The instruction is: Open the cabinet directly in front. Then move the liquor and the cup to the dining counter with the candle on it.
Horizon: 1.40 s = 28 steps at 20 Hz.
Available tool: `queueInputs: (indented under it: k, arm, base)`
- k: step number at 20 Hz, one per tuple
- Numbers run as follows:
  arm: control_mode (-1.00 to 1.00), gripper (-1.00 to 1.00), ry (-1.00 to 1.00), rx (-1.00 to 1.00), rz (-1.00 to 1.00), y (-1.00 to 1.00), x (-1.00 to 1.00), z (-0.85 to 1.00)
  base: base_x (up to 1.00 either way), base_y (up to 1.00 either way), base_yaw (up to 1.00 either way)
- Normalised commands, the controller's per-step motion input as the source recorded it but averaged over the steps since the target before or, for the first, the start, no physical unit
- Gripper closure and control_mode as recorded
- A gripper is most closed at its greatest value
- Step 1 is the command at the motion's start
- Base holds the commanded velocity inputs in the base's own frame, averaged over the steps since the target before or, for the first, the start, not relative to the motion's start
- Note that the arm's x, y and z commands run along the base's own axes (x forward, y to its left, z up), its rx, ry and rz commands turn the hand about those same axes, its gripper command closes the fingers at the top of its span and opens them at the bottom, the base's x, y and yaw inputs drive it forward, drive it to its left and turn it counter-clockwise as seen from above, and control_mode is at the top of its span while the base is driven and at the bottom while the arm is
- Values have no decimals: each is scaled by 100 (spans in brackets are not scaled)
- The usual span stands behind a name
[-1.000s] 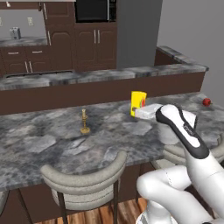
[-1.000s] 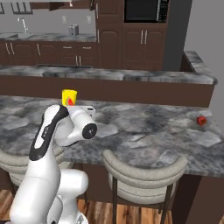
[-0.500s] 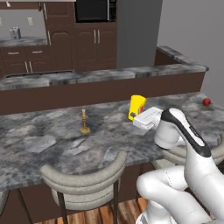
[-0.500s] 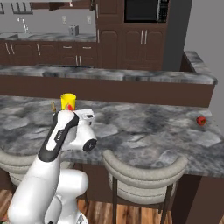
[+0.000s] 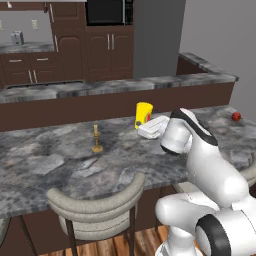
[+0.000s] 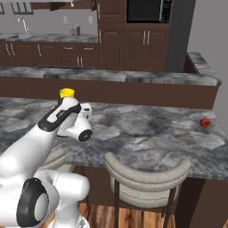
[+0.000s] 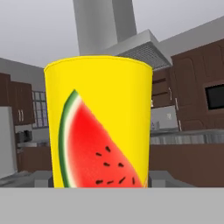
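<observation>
The yellow cup [image 5: 144, 113] with a watermelon slice on its side [image 7: 98, 127] stands upright between the fingers of my gripper [image 5: 145, 124], which is shut on it. It is low over the dining counter [image 5: 50, 165], to the right of the brass candle [image 5: 96, 139]. I cannot tell whether its base touches the stone. In the right base view the cup's rim [image 6: 67, 92] peeks out behind my arm. The liquor is out of view. Of the wall cabinet only a lower edge [image 6: 44, 5] shows, at the top.
A small red fruit [image 5: 236, 116] [image 6: 205, 122] lies at the counter's right end. Grey round-backed stools [image 5: 95, 205] [image 6: 147, 178] stand along the near side. Behind the counter a raised ledge [image 5: 115, 87] runs across, with low cabinets and a microwave [image 6: 147, 10] further back.
The gripper has carried the cup a little to the left along the counter, toward the candle. The arm's elbow has swung with it.
</observation>
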Motion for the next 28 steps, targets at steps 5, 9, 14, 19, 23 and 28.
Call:
queueInputs:
  k: [5, 9, 14, 19, 23, 28]
  arm:
    - [-100, 100, 0, -1, -4, 35, 47, -6]
    - [-100, 100, 0, 0, 0, 1, 4, 0]
    - [-100, 100, 0, -8, 27, 0, 0, -33]
    - [-100, 100, 3, -7, 30, 0, 0, -16]
    - [-100, 100, 0, 0, 0, 0, 13, -1]
    - [-100, 100, 0, 0, 0, 0, 52, -15]
  base:
    - [0, 0, 0]
    - [0, 0, 0]
    - [0, 0, 0]
    - [0, 0, 0]
    - [0, 0, 0]
    - [0, 0, 0]
